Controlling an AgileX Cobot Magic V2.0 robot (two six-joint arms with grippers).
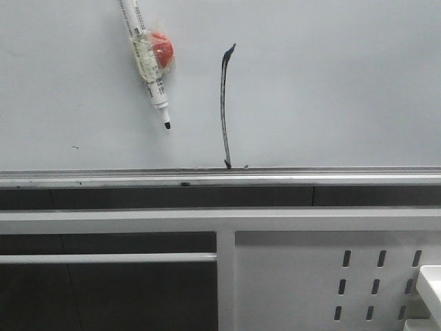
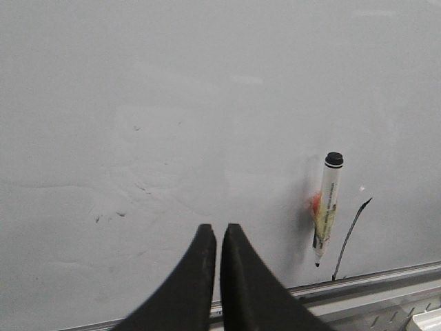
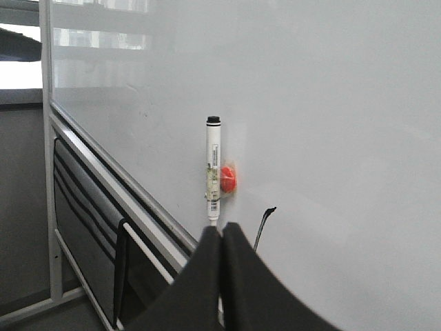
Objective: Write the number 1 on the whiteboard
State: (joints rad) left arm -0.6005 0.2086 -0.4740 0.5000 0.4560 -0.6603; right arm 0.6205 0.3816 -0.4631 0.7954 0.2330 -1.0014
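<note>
Backdrop: the whiteboard (image 1: 331, 89) fills the view, pale grey-white and glossy, with a silver metal strip (image 1: 220, 178) running along its lower edge.
Below it: a white metal panel (image 1: 289, 276) punched with slotted holes, and dark openings beside it.
Number 1: there it is on the board, the number 1 (image 1: 224, 103), a thin dark stroke, close to vertical, slightly bowed, a small hook at the top, its foot reaching down to the metal strip.
Marker: a white marker pen (image 1: 148, 62) with a black tip hangs tilted on the board, just left of the stroke, with a round red knob (image 1: 162, 48) taped to it.
Left gripper (image 2: 218, 234): smooth black tapered fingers pressed together, holding nothing, clear of the board.
Right gripper (image 3: 221, 234): same story, black fingers together and empty, the pen's tip showing just above them.
</note>
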